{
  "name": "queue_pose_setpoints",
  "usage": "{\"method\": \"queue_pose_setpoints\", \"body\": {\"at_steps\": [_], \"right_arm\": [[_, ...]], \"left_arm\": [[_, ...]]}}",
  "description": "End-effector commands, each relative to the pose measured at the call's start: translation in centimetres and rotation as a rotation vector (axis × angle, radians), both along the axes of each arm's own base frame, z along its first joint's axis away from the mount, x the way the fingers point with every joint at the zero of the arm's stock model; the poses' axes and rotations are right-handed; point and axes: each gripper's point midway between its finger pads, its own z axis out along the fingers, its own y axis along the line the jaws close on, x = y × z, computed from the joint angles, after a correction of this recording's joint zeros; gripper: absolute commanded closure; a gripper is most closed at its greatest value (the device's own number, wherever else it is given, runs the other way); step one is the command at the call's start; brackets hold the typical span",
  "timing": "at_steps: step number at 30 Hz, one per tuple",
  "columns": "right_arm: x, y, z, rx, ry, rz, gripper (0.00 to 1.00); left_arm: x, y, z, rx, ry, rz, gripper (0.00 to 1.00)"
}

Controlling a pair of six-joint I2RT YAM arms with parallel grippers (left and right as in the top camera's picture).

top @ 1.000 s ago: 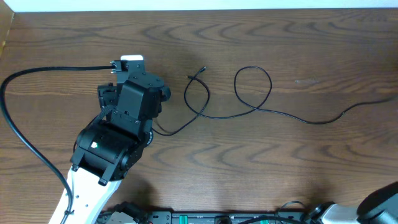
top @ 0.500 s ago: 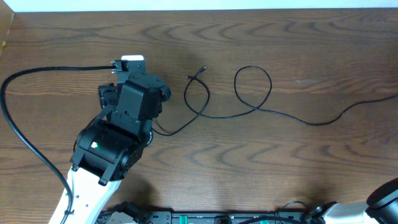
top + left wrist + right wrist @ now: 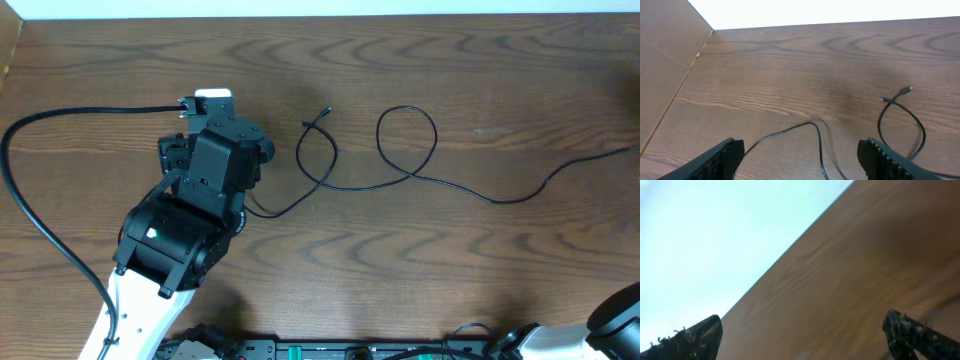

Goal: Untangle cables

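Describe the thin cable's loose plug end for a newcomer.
Find the left arm on the wooden table. Right of it, a thin black cable curls into a loop. The plug is the tiny tip ending that loop's top, unlike the closed loop beyond.

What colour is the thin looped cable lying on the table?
The cable is black; the overhead view shows it best.

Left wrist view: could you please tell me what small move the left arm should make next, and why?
Probably lower the left gripper straight down and close on the cable: its fingers stand wide apart, holding nothing, and the thin black cable lies on the table between them.
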Motion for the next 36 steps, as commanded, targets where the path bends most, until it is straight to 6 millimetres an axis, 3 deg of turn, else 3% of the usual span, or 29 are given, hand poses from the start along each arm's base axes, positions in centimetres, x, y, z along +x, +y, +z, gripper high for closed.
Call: {"method": "queue_pose_setpoints", "body": {"at_steps": [1,8,11,14,16,19,24,29,36], "right_arm": [[1.0,6.4,0.7,-0.009,-0.063,0.284,0.01],[0.4,14.1,-7.3,-0.377,0.306,0.505,0.01],[1.2,18.3,-8.2,-0.507,0.353,0.598,0.01],[1.6,23.4,-8.2,-0.638,0.290,0.782,0.01],[1.4,26.8,-8.3,-0.745,0.226,0.932,0.01],[0.2,30.5,-8.9,-0.859,0.166,1.120,0.01],[-3.0,33.4,-10.9,-0.909,0.149,1.332,0.01],[-7.0,34.9,-13.0,-0.907,0.189,1.524,0.01],[-7.6,36.5,-14.4,-0.936,0.142,1.563,0.13]], "left_arm": [[-0.1,0.2,0.4,-0.005,-0.010,0.007,0.22],[-0.1,-0.5,0.1,-0.034,0.003,-0.026,0.22],[-0.1,-0.6,0.1,-0.035,0.004,-0.028,0.22],[-0.1,-0.6,0.1,-0.035,0.005,-0.028,0.22],[-0.1,-0.7,0.0,-0.042,0.008,-0.036,0.22],[-0.1,-0.7,0.0,-0.042,0.008,-0.036,0.21],[-0.1,-0.7,0.0,-0.042,0.008,-0.036,0.21],[0.0,-0.8,0.1,-0.044,0.004,-0.036,0.21],[0.1,-0.9,-0.1,-0.042,0.009,-0.037,0.21]]}}
